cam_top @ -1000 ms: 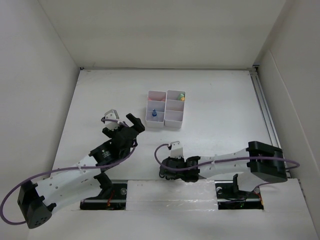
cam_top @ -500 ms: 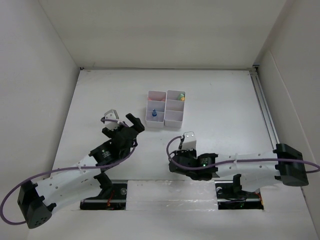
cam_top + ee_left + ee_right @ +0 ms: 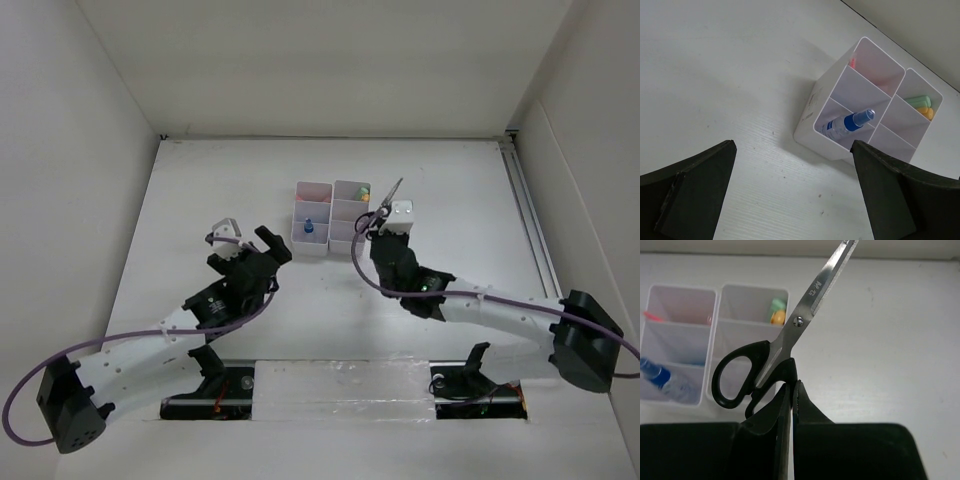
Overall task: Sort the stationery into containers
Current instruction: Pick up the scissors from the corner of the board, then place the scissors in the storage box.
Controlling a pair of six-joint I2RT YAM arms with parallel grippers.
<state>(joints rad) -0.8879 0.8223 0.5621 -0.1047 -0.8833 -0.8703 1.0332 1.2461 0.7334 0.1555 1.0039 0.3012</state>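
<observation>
Black-handled scissors, white organizer seemingly just beside

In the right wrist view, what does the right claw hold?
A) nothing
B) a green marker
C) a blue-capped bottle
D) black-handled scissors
D: the right claw is shut on the black-handled scissors near their handles, and the closed blades point up and away from it.

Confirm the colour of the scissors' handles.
Black. The scissors show best in the right wrist view.
</observation>
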